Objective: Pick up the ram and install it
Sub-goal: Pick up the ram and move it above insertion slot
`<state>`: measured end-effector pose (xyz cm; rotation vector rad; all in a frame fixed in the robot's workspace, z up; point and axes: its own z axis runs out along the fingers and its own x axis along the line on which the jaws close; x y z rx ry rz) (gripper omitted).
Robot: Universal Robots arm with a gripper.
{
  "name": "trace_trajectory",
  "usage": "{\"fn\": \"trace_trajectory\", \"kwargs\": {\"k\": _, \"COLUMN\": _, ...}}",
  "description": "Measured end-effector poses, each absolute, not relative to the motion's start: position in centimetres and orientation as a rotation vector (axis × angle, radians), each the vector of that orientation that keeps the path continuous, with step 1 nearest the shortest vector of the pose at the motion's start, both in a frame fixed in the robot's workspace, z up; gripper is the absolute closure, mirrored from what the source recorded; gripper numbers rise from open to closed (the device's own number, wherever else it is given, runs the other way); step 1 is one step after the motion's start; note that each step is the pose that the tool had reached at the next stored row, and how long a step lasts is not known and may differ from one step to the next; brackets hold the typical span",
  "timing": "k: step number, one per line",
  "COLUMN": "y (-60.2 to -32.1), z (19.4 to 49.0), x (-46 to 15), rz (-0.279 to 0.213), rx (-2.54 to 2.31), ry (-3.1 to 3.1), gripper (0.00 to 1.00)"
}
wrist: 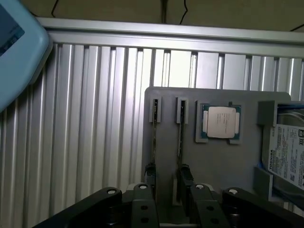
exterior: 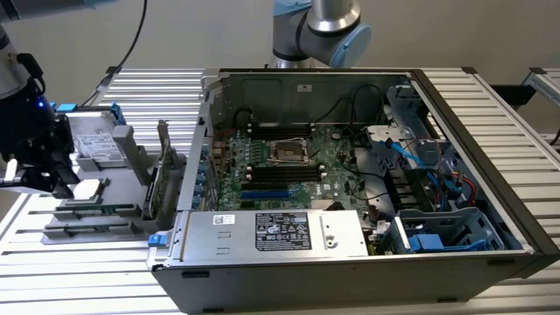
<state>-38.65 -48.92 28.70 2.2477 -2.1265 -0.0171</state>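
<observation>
Hovering above the gray holder [wrist: 218,161], the gripper [wrist: 166,173] is open and empty. The ram [wrist: 180,137] looks light, stiff and breakable; best pinched on its long flat sides.

TOSHIBA stands on the hard drive [wrist: 287,156] label; the power supply [exterior: 271,233] sticker's print is unreadable.

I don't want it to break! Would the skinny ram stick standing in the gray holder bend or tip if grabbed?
The ram looks thin and flat, so probably stiff and light, yet maybe breakable if twisted. Slotted on edge in the gray holder, it likely won't tip.
</observation>
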Motion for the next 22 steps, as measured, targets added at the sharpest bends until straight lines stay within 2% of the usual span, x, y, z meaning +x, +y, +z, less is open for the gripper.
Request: {"fn": "trace_trajectory", "kwargs": {"k": 22, "y": -49.3, "z": 24.7, "x": -38.7, "rz": -0.016, "rx": 2.298, "ry": -2.072, "gripper": 0.67}}
